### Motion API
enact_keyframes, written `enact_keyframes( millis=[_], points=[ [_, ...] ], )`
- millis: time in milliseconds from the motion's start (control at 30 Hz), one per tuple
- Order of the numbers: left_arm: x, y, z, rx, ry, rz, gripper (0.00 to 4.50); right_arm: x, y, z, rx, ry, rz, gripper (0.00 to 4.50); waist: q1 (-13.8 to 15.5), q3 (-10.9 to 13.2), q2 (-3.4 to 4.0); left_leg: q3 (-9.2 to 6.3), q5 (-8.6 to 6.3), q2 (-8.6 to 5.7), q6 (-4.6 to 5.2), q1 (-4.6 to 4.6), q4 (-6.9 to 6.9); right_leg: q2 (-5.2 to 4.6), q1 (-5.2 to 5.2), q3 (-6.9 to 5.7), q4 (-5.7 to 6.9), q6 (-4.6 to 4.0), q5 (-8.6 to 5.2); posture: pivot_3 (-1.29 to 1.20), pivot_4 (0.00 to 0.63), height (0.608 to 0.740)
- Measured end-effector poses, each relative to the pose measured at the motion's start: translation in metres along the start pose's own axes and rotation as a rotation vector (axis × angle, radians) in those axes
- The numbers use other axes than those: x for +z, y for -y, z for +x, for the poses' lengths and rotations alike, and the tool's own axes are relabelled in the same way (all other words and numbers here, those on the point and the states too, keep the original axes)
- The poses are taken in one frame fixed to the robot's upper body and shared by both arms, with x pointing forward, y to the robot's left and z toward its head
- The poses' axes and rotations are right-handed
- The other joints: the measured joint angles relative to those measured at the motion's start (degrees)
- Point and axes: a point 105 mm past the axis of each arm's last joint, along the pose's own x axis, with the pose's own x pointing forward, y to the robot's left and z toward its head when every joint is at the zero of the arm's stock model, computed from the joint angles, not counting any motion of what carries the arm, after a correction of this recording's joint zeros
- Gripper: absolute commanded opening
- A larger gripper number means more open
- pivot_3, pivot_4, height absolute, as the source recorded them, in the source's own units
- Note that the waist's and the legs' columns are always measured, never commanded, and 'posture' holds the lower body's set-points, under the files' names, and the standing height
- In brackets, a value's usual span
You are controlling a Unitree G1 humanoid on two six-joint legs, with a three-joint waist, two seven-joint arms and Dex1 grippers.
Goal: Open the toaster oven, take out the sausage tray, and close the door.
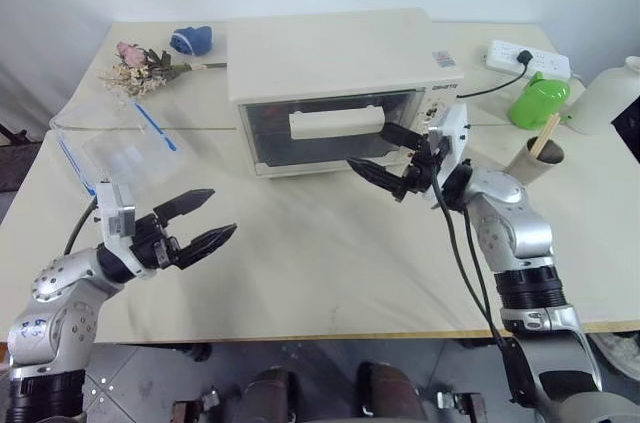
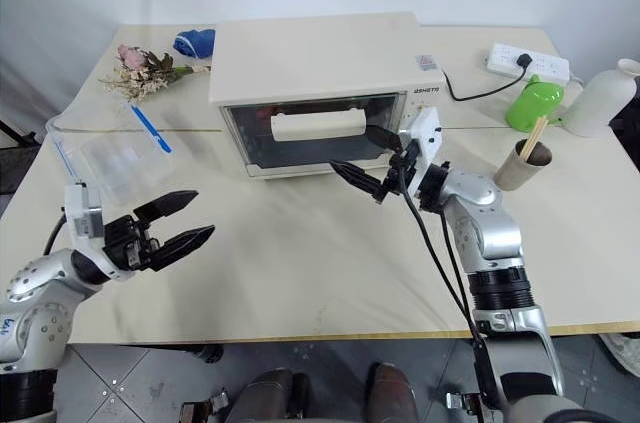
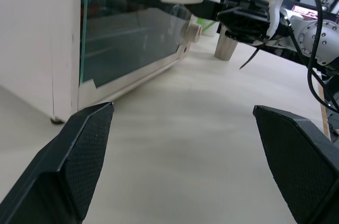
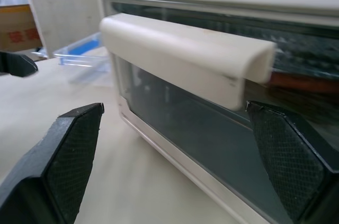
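While the door (image 1: 325,128) is shut, we see the toaster oven (image 1: 340,63) sitting mid-table (image 1: 330,263) on a pale beige top, white wall behind, tiled floor below. Around it: clear plastic box (image 1: 115,148) with blue clips, dried flowers (image 1: 140,68), blue object (image 1: 190,39), power strip (image 1: 527,58), green item (image 1: 538,100), paper cup (image 1: 540,158) with sticks. Right gripper (image 1: 385,158) spread wide, empty, just in front of the door handle (image 4: 185,54), not touching. Left gripper (image 1: 195,223) also wide open, empty, above bare table, well apart from the oven. Something red shows behind the glass; we can't make out the sausage tray.
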Motion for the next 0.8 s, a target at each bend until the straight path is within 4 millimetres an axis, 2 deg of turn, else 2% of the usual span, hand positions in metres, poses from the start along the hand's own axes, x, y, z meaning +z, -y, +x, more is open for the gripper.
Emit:
enact_keyframes(
  millis=[200, 267, 300, 400, 467, 567, 667, 800],
  points=[
    [0.0, -0.004, -0.002, 0.053, 0.014, -0.015, 4.48, -0.001, -0.016, -0.005, 0.111, 0.012, -0.06, 4.5, -0.07, 0.0, 0.0, 0.01, -0.01, 0.02, -0.01, 0.0, -0.01, 0.02, -0.01, 0.0, 0.0, 0.0, 0.0, 0.0, 0.15, 0.74],
    [-0.001, -0.006, -0.002, 0.06, 0.004, -0.029, 4.48, -0.005, -0.026, -0.013, 0.145, -0.018, -0.129, 4.5, -0.05, 0.0, 0.0, 0.0, -0.03, 0.02, -0.05, 0.0, -0.05, 0.03, -0.02, -0.01, -0.01, 0.0, 0.0, 0.0, 0.15, 0.74],
    [-0.001, -0.006, 0.0, 0.057, -0.001, -0.038, 4.3, -0.009, -0.032, -0.019, 0.164, -0.04, -0.169, 4.5, -0.02, 0.0, 0.01, 0.0, -0.04, 0.02, -0.06, 0.0, -0.06, 0.03, -0.03, -0.02, -0.01, 0.0, 0.0, 0.0, 0.15, 0.74],
    [0.013, -0.017, 0.012, 0.056, 0.049, -0.023, 3.59, -0.026, -0.047, -0.035, 0.198, -0.11, -0.232, 4.5, 0.38, 0.01, 0.0, 0.02, -0.04, 0.01, -0.06, -0.02, -0.01, 0.03, -0.02, -0.07, -0.05, 0.0, 0.0, 0.0, 0.15, 0.74],
    [0.025, -0.023, 0.02, 0.05, 0.095, -0.011, 3.05, -0.034, -0.053, -0.038, 0.21, -0.129, -0.243, 4.5, 0.31, 0.01, 0.0, 0.07, -0.04, -0.01, -0.05, -0.02, 0.01, 0.01, -0.02, -0.05, -0.04, 0.01, 0.0, 0.0, 0.15, 0.74],
    [0.036, -0.031, 0.034, 0.036, 0.14, -0.013, 2.11, -0.035, -0.056, -0.039, 0.21, -0.129, -0.259, 4.5, 0.24, 0.01, 0.0, 0.06, -0.03, 0.01, -0.05, -0.02, 0.02, 0.04, -0.02, -0.09, -0.04, 0.01, 0.0, 0.0, 0.15, 0.74],
    [0.038, -0.037, 0.049, 0.013, 0.142, -0.02, 1.25, -0.03, -0.056, -0.038, 0.199, -0.118, -0.277, 4.5, 0.28, 0.01, 0.0, 0.03, -0.03, 0.0, -0.06, -0.02, -0.01, 0.04, -0.03, -0.16, -0.03, 0.01, 0.0, 0.0, 0.15, 0.74],
    [0.03, -0.039, 0.073, -0.042, 0.102, -0.009, 0.02, -0.028, -0.057, -0.037, 0.19, -0.111, -0.287, 4.5, 0.34, 0.01, -0.01, 0.04, -0.04, -0.02, -0.05, -0.04, 0.0, 0.04, -0.02, -0.2, -0.06, 0.02, 0.01, 0.0, 0.15, 0.74]
  ],
)
